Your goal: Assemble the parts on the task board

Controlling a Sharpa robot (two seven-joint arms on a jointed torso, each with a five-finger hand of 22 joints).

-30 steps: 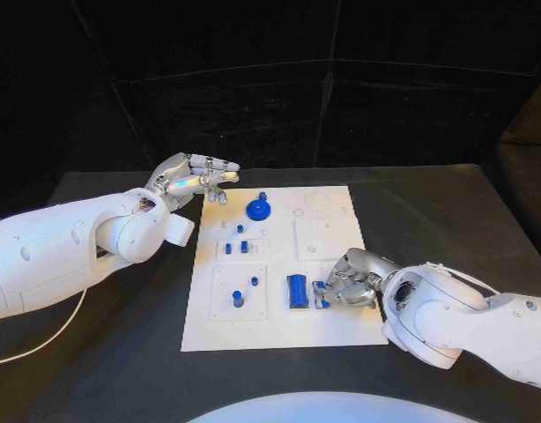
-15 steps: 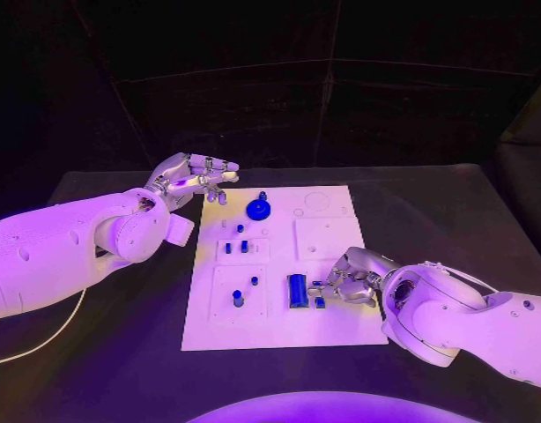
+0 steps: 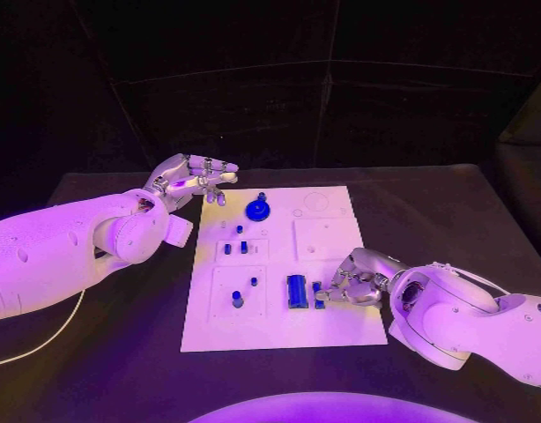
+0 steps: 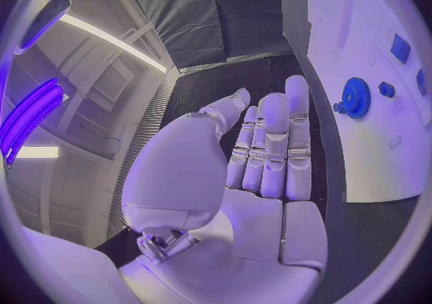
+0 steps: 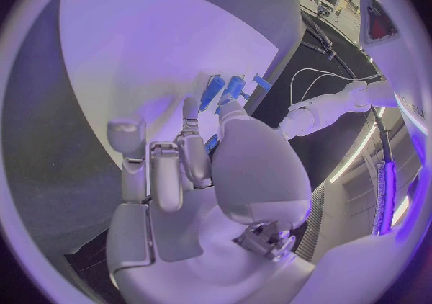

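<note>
Left hand: the left hand (image 3: 192,181) hung over the table (image 3: 448,203) just off the board's far left corner; fingers straight and close together, thumb apart, holding nothing.
Right hand: the right hand (image 3: 362,280) sat low at the board's right edge, near the near corner; its fingertips (image 3: 330,293) were curled down at a small blue piece (image 3: 319,301) just right of the block (image 3: 296,291). I could not tell whether the piece was pinched or merely touched.
Board: the board (image 3: 328,330) lay in the middle of the table, long side running away from the robot.
Parts: a gear (image 3: 258,210) stood near the far edge with a small knob just beyond it; short pegs (image 3: 235,248) stood in the left middle; a peg (image 3: 238,300) and a smaller one stood toward the near left; the block lay in the near half, just beside the right hand's fingertips.
Left wrist view: the left hand (image 4: 256,174) showed its palm flat and bare, fingers side by side; the gear (image 4: 356,97) lay beyond them on the board (image 4: 360,167), well apart.
Right wrist view: the right hand (image 5: 194,174) showed fingers bent over the board (image 5: 144,52), thumb reaching toward blue pieces (image 5: 223,89); the contact itself was hidden.
</note>
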